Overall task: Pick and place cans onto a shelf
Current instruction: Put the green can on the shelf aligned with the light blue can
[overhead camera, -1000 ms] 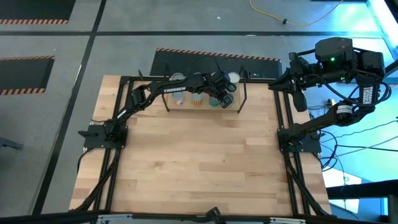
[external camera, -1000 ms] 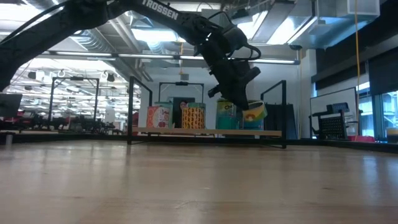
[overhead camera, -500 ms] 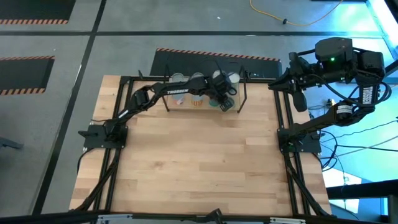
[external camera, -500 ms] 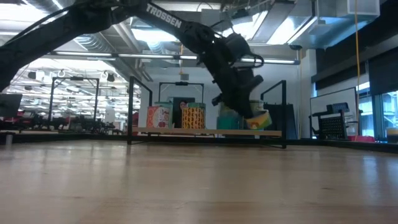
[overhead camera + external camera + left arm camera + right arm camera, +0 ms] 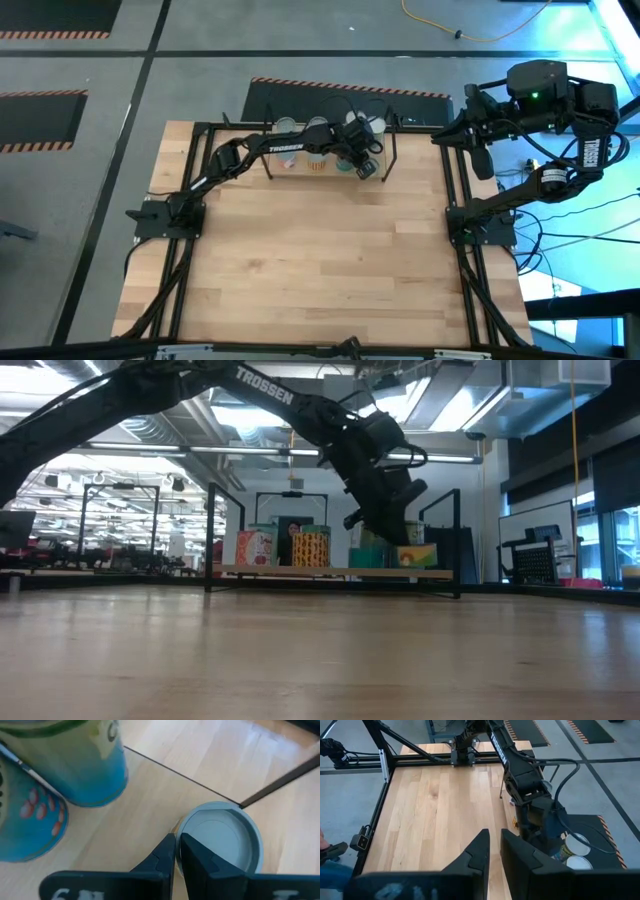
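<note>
The shelf (image 5: 300,172), a light board in a black wire frame, stands at the table's far edge with several cans (image 5: 310,547) upright on it. My left gripper (image 5: 177,852) reaches over the shelf's right end, shut on a can with a grey round top (image 5: 220,837). That can (image 5: 417,555) stands on the board beside a blue-green can (image 5: 80,760) and a teal one (image 5: 25,820). My right gripper (image 5: 495,847) hangs high over the table's far right corner, its fingers close together with nothing between them. My left gripper pinches the can's top rim (image 5: 179,831) between its two fingers, one over the recessed lid and one outside the wall. The fingers slant down from the table's left and near side. The can stands upright with its base on the shelf board (image 5: 125,820).
Black wire uprights (image 5: 280,780) close the shelf's right end just beyond the held can. More cans (image 5: 318,125) stand on the shelf. Bare wooden tabletop (image 5: 320,260) spreads toward the near edge, framed by black rails (image 5: 455,200).
My left gripper has sunk toward the shelf board with the can. The can hung tilted and clear of the board a second ago; now it stands upright on the board at the shelf's right end.
</note>
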Robot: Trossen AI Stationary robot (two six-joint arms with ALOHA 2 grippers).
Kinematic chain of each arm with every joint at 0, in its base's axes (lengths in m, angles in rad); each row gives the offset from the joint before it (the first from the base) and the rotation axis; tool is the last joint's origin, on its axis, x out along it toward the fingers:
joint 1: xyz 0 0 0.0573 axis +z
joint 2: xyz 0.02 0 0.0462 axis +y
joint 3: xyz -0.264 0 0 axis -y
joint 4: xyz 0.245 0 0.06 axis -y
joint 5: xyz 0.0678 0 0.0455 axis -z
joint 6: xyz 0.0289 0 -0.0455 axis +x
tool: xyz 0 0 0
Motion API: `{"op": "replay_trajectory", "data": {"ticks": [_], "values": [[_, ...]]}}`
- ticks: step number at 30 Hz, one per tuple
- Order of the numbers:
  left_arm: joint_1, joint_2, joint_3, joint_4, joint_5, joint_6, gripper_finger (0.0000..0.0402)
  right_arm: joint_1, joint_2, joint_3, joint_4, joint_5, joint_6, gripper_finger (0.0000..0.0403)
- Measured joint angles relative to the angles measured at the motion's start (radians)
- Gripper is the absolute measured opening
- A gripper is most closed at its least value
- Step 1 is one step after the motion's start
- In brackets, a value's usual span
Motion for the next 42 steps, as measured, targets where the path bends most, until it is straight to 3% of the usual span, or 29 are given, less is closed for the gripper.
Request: {"op": "replay_trajectory", "data": {"ticks": [17, 27, 34, 37, 42], "values": [[-0.020, -0.009, 0.000, 0.006, -0.051, 0.072, 0.0009, 0.000, 0.000, 0.000, 0.000, 0.000, 0.000, 0.0049], [-0.015, -0.009, 0.000, 0.007, -0.057, 0.072, 0.0048, 0.000, 0.000, 0.000, 0.000, 0.000, 0.000, 0.0049], [-0.015, -0.025, 0.005, 0.017, -0.055, 0.072, 0.0050, 0.000, 0.000, 0.000, 0.000, 0.000, 0.001, 0.0049], [-0.018, -0.038, 0.062, -0.018, -0.047, 0.072, 0.0050, 0.000, 0.000, 0.000, 0.000, 0.000, 0.003, 0.0049], [-0.041, -0.046, 0.265, -0.163, -0.048, 0.101, 0.0052, 0.000, 0.000, 0.000, 0.000, 0.001, 0.000, 0.0049]]}}
